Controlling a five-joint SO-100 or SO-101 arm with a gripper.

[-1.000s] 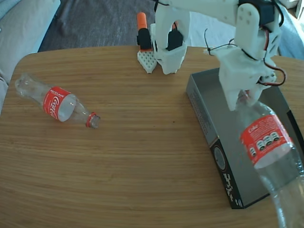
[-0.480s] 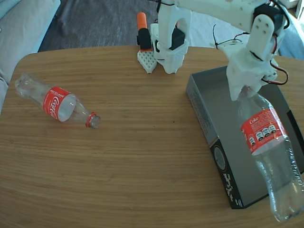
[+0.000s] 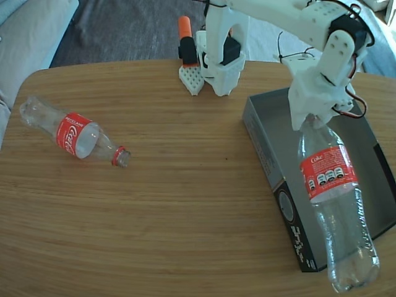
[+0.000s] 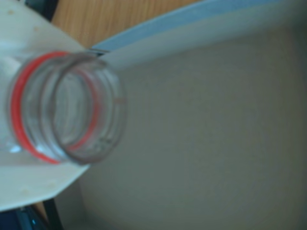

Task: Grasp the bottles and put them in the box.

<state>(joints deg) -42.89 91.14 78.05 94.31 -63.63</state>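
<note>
In the fixed view my white gripper [image 3: 307, 121] is shut on the neck of a clear cola bottle [image 3: 328, 192] with a red label. That bottle hangs tilted over the box [image 3: 266, 117], its base toward the near end past the black printed side [image 3: 292, 224]. A second bottle [image 3: 75, 136] lies on its side at the table's left, mouth pointing right. The wrist view shows the held bottle's open mouth and red neck ring [image 4: 67, 108] against a white finger [image 4: 29, 189], with the box's grey inside [image 4: 216, 139] behind.
The arm's white base [image 3: 219, 62] stands at the table's back edge, with an orange-and-black part on a white mount [image 3: 189, 55] beside it. A grey cushion [image 3: 31, 31] and dark rug [image 3: 124, 28] lie beyond the rounded wooden table [image 3: 185, 204].
The gripper has shifted left and lower over the box. The held bottle has swung left with it, and its base now shows fully inside the picture.
</note>
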